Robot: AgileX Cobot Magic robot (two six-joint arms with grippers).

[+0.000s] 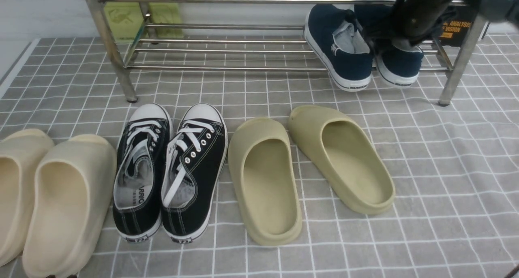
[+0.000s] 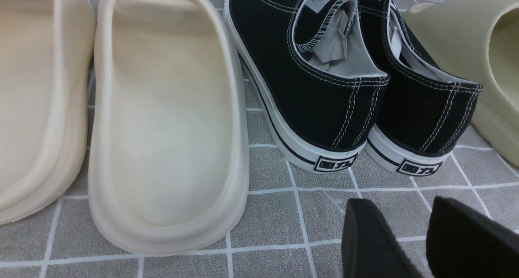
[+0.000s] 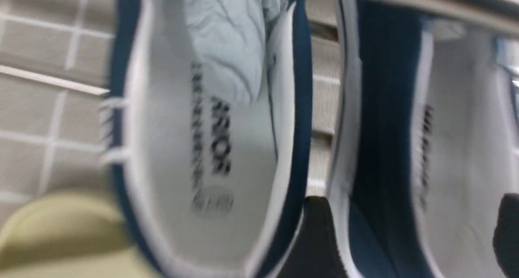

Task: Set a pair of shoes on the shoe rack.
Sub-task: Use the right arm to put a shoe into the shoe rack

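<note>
Both navy sneakers [image 1: 344, 51] sit on the lower shelf of the steel shoe rack [image 1: 267, 69], near its right-hand legs, heels overhanging the front bar. The right gripper [image 3: 409, 233] stands spread around one, presumably to release it. In front of the rack, the left gripper [image 2: 395, 233] stands apart, apparently unneeded

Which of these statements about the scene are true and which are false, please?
1. Both navy slip-ons sit on the shoe rack. True.
2. The left end effector is gripping a cream clog. False; it holds nothing.
3. The right end effector is open. True.
4. The black sneakers are on the rack. False; they stand on the grid-patterned surface.
</note>
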